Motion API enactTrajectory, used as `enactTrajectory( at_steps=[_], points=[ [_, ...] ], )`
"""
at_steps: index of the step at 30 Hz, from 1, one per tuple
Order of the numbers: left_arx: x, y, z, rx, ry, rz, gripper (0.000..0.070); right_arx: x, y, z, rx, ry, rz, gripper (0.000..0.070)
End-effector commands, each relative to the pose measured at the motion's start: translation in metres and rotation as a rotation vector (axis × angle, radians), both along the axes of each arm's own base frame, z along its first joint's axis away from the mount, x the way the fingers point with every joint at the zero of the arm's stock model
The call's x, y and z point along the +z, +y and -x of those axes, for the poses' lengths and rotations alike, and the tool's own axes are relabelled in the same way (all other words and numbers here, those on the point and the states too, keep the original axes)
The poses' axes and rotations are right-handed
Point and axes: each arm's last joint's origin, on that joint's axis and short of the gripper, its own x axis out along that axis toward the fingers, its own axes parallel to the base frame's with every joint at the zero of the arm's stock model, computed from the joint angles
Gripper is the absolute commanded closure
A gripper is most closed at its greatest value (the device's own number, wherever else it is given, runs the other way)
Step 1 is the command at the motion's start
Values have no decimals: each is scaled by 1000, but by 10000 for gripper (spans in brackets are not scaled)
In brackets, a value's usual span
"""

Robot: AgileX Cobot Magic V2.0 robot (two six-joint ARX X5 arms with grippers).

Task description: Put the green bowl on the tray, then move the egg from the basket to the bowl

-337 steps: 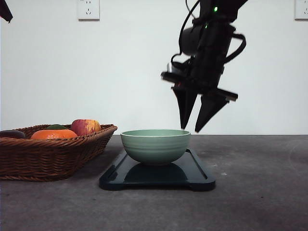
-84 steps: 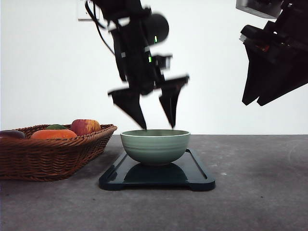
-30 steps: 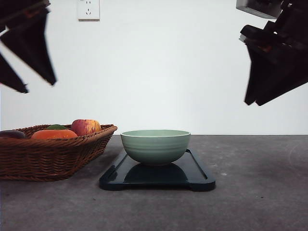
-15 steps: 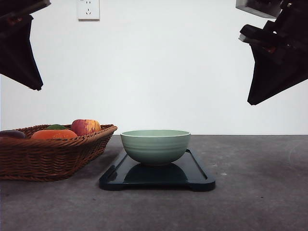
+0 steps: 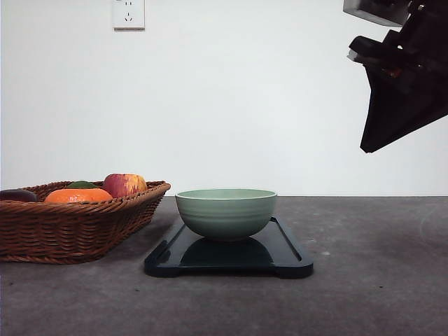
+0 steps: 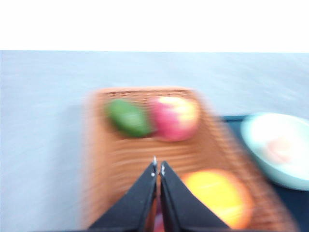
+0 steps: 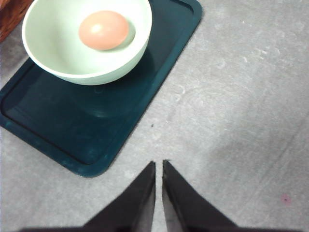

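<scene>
The pale green bowl (image 5: 226,212) stands upright on the black tray (image 5: 287,255) in the middle of the table. A brown egg (image 7: 104,30) lies inside the green bowl (image 7: 67,53), seen from above over the tray (image 7: 58,130). The wicker basket (image 5: 70,227) sits left of the tray. My right gripper (image 7: 159,166) hangs high at the right, shut and empty; its black fingers (image 5: 392,119) show in the front view. My left gripper (image 6: 158,168) is shut and empty above the basket (image 6: 116,164); that view is blurred, with the bowl (image 6: 280,150) at its edge.
The basket holds a red-yellow apple (image 5: 124,185), an orange fruit (image 5: 77,196), a green fruit (image 5: 82,185) and a dark item (image 5: 15,195) at its left end. A wall socket (image 5: 128,13) sits on the white wall. Grey tabletop (image 5: 378,280) lies right of the tray.
My left arm has drawn away to the left, leaving the front view. The right gripper closed its jaws about half a second ago and has held still since.
</scene>
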Motion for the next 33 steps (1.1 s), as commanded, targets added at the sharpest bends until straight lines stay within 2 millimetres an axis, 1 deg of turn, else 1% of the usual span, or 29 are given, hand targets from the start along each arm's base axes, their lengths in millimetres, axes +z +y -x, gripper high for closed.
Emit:
enactTrajectory(
  at_steps=[1, 6, 14, 33],
  points=[
    [-10, 5, 6, 27, -23, -13, 700, 1, 2, -1, -3, -5, -10, 684],
    [-35, 16, 20, 112, -68, -14, 700, 1, 2, -1, -3, -5, -10, 684],
    [-65, 20, 27, 145, -66, -28, 700, 1, 2, -1, -3, -5, -10, 684],
    [-66, 21, 28, 147, -59, -28, 700, 2, 2, -1, 2, -12, -9, 684]
  ],
)
